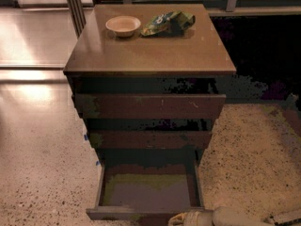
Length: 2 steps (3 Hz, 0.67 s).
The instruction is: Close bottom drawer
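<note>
**Camera view.** My hand [189, 218] shows as a pale, rounded form at the lower edge of the frame, with its arm running off to the right along that edge. I cannot tell how far open the hand is, and I can make out nothing held in it.

The bottom drawer [136, 213] lies just left of the hand and beyond it, pulled well out of the brown cabinet [150, 72]. The drawer's dark front meets the hand at its right end, though I cannot tell whether the two touch. Its shallow box is exposed from above, showing a grey-green floor.

Beyond the hand and higher up, the middle drawer front [149, 139] sits far back compared with the bottom drawer. Above that is the top drawer front [148, 106], which carries a few pale scratch marks and juts slightly forward of the middle one.

Farthest from the hand, the cabinet's top surface [155, 51] carries two objects near its far edge:
- a small pale bowl [123, 25], upright, beyond the hand and to its left;
- a crumpled green packet [168, 22], just beside the bowl on its right.

Speckled floor [42, 164] spreads to either side of the hand and the cabinet.
</note>
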### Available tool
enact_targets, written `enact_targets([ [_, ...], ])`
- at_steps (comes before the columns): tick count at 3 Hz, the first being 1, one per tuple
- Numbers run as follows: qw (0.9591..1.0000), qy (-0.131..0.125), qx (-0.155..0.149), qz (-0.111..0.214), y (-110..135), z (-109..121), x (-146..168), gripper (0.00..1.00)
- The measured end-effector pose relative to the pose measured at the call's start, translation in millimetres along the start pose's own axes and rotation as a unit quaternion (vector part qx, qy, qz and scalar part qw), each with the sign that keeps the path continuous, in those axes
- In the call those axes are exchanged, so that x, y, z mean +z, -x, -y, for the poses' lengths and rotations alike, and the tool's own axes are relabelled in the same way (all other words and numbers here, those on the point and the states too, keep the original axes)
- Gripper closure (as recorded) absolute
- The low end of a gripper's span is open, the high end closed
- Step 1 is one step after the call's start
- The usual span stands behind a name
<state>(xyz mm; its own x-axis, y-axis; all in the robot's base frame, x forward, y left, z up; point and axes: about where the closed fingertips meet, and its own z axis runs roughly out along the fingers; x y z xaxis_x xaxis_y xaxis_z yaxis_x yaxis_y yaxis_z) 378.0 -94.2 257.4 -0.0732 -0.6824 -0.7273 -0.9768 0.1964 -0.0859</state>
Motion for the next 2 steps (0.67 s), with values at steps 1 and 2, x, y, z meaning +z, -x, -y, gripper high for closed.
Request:
enact_targets([
  [1, 0.9999, -0.007, -0.009, 0.006, 0, 10, 7, 1.0],
  [2, 0.9992, -0.028, -0.025, 0.011, -1, 36, 8, 1.0],
])
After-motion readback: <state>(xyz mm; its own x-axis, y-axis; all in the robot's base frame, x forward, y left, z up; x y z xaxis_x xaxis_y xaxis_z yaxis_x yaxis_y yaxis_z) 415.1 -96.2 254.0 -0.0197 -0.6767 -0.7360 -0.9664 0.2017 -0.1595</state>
